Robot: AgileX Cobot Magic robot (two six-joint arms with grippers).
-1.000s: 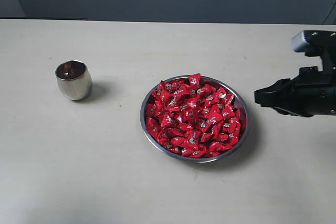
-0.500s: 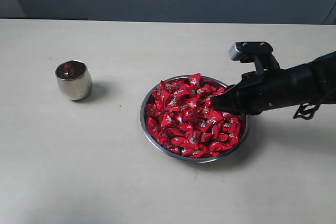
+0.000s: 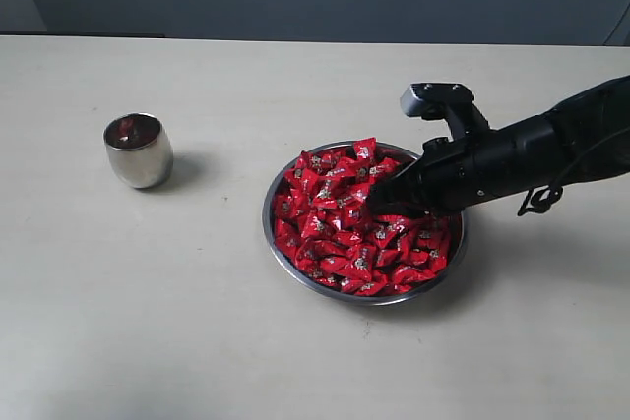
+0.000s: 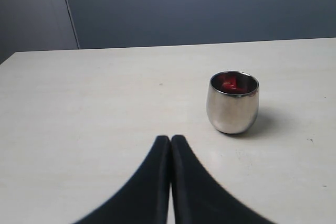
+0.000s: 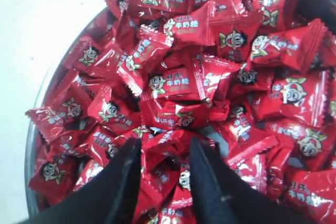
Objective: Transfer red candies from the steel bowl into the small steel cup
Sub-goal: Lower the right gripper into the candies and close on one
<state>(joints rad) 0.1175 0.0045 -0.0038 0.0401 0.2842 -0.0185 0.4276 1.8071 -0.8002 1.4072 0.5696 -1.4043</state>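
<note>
We see the right gripper (image 3: 379, 206) reaching in from the right side of the exterior view, its black arm slanting down over the far right part of the steel bowl (image 3: 364, 299). Its tip is lowered toward the heap of red candies (image 3: 330, 238). In the right wrist view its two black fingers (image 5: 126, 177) stand apart, with their tips just above the wrappers and a candy or two showing in the gap between them. We cannot tell whether any of these is actually gripped. The candies fill the bowl nearly to its rim, shiny red pillows with crimped ends and a small printed face on each. The bowl sits on the pale surface (image 3: 197, 331), a little right of the middle. The small steel cup (image 3: 139, 150) stands upright to its left, well apart from it, and we make out something red inside it. The left wrist view shows the same cup from nearer, with a red candy (image 4: 229, 83) down in it. There the left gripper (image 4: 170, 138) has its two fingers pressed together on nothing, pointing toward the cup but apart from it.
</note>
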